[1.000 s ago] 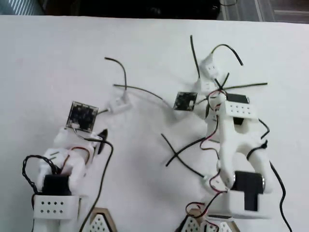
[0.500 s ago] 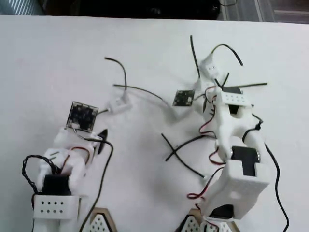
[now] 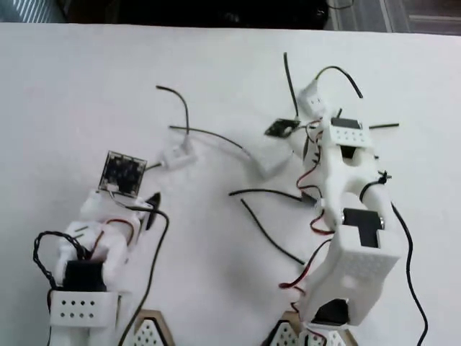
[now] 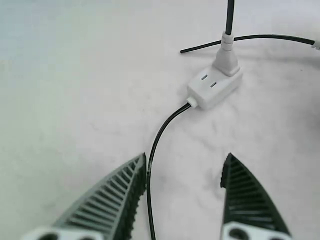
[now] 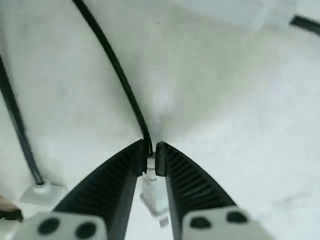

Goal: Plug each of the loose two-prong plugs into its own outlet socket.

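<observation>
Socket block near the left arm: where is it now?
High view: socket block lies left of centre, just ahead of the left end effector, with one plug already seated in it.

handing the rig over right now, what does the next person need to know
Left gripper: open, empty, low over the table, with a black cord running in between its fingers.
Right gripper: shut on a white plug where its cord joins.
Outlet block: on the table ahead of the left gripper. Done: a seated plug is in its far end; two slots on top are free.
Second white block: beside the right arm; can't tell if anything is plugged in.
Left to do: seat the white plug in a free socket.
</observation>
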